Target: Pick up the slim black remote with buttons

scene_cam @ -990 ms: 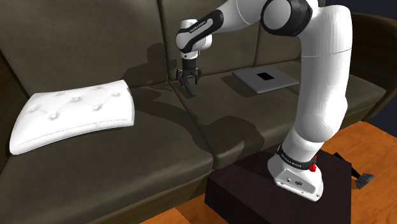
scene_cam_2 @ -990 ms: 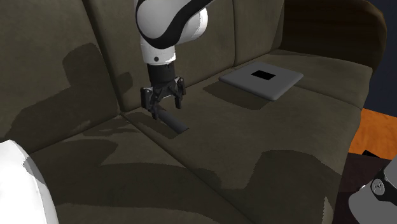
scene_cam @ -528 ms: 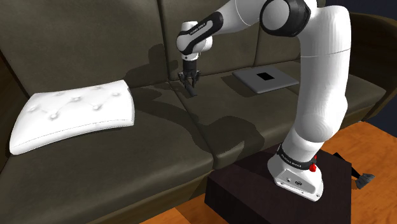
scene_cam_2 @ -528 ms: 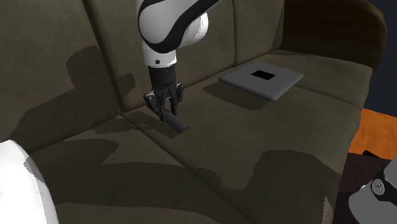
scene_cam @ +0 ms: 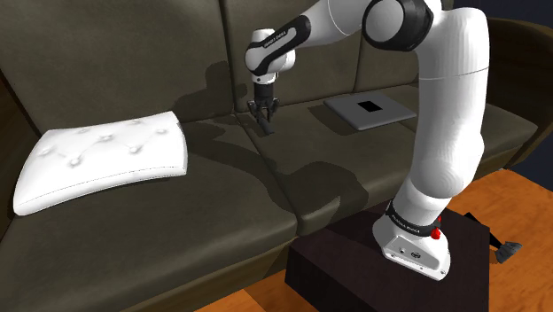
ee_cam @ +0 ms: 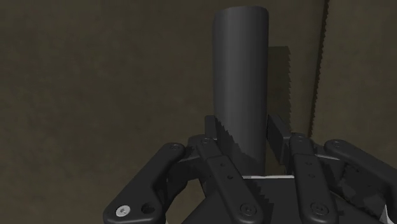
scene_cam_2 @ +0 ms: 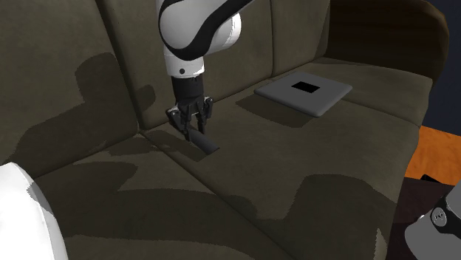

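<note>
On the sofa [scene_cam: 354,177] seat, pincer [scene_cam: 264,113] now clamped on the remote [scene_cam: 267,127].
The fingers [ee_cam: 278,133] stood wide a second ago and narrower half a second ago. Now they close on the remote's long sides near one end. The remote is plain dark grey with no buttons visible. It lies flat beside the cushion seam, with the white cushion [scene_cam: 102,159] to the left and the grey slab [scene_cam: 369,110] to the right, not lifted yet. The grasp looks set, so a straight lift is likely next. Held by one end, it may tilt.
</note>
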Robot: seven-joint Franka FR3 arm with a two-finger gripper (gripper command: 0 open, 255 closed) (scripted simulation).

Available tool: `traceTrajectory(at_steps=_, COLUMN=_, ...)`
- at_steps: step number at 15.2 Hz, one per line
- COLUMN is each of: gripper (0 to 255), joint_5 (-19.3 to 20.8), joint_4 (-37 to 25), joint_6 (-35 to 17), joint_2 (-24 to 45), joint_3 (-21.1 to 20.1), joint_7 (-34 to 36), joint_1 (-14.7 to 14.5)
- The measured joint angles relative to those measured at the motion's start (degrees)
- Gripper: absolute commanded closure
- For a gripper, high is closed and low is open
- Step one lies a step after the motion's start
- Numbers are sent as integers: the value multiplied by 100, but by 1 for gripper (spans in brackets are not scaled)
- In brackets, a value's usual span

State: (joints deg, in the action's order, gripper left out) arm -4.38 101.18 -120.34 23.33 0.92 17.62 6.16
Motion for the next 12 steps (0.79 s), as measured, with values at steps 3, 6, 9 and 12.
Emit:
traceTrajectory(at_steps=3, gripper=255, joint_5=6, joint_4=-71, joint_6=165, joint_2=-88, joint_3=-3, joint_7=17, joint_1=-7)
traceTrajectory(at_steps=6, gripper=255, joint_5=14, joint_4=-180, joint_6=366, joint_2=-179, joint_3=3, joint_7=22, joint_1=-1)
traceTrajectory(at_steps=9, gripper=255, joint_5=22, joint_4=-256, joint_6=552, joint_2=-289, joint_3=5, joint_7=34, joint_1=-1)
traceTrajectory(at_steps=12, gripper=255, joint_5=29, joint_4=-356, joint_6=743, joint_2=-382, joint_3=0, joint_7=68, joint_1=-15)
